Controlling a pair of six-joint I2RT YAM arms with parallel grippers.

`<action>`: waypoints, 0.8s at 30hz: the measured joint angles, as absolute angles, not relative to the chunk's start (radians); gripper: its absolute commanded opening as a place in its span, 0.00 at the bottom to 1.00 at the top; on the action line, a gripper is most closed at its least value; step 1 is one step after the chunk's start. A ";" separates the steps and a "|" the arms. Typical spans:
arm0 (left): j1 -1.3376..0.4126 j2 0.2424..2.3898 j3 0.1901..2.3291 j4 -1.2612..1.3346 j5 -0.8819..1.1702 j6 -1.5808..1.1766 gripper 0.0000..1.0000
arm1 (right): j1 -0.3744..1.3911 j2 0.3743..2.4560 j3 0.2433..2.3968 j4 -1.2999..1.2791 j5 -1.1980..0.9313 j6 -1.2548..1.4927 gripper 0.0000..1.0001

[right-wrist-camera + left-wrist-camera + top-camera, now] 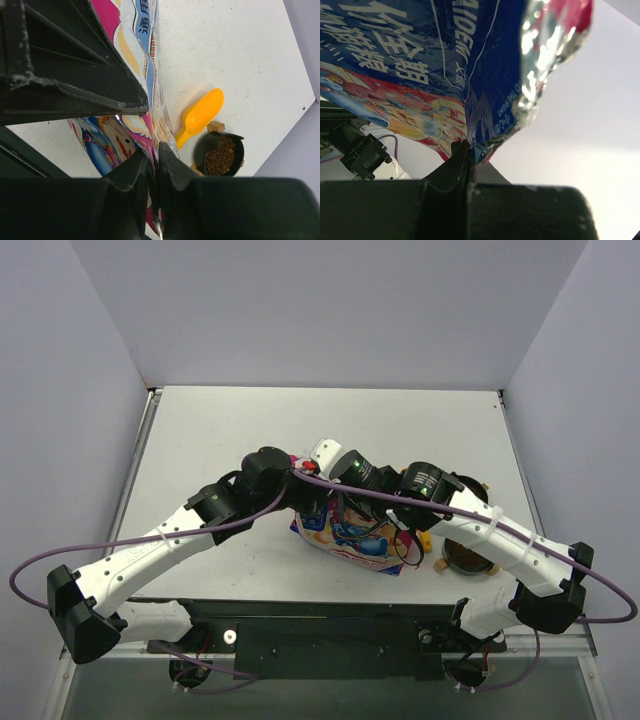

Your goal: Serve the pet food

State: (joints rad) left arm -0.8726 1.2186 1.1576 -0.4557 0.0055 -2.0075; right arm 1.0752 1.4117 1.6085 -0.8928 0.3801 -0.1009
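Observation:
The pet food (pixel 220 156) is dark-brown kibble lying in a black bowl (pixel 203 150) on a wooden stand; it also shows at the right in the top view (pixel 466 556). A pink-and-blue cartoon-printed bag (pixel 350 532) hangs between both arms over the table's middle. My left gripper (pixel 468 150) is shut on one edge of the bag (pixel 420 60), whose top edge shines silver. My right gripper (pixel 154 152) is shut on another edge of the bag (pixel 142 60). No kibble shows in the bag.
A yellow scoop (pixel 202 115) lies on the table beside the bowl, between bag and bowl (pixel 425 540). A second black bowl (pixel 472 483) sits partly hidden behind the right arm. Grey walls enclose the white table (pixel 250 430) on three sides.

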 measured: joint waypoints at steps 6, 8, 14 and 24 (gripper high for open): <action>-0.868 1.219 1.141 -0.429 0.015 -2.008 0.00 | 1.076 1.401 1.591 -0.886 0.376 -0.097 0.00; -0.868 1.219 1.141 -0.429 0.020 -2.008 0.00 | 1.082 1.387 1.577 -0.876 0.377 -0.096 0.00; -0.862 1.229 1.158 -0.437 0.030 -2.007 0.00 | 1.081 1.384 1.576 -0.875 0.374 -0.082 0.00; -0.860 1.254 1.193 -0.444 0.018 -1.952 0.00 | 0.959 1.310 1.520 -0.795 0.168 0.013 0.00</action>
State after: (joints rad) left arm -0.8600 1.2537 1.1927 -0.4442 0.0181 -1.9518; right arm 0.9592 1.3102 1.5196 -0.7948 0.1677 0.0128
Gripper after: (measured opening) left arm 0.027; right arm 0.009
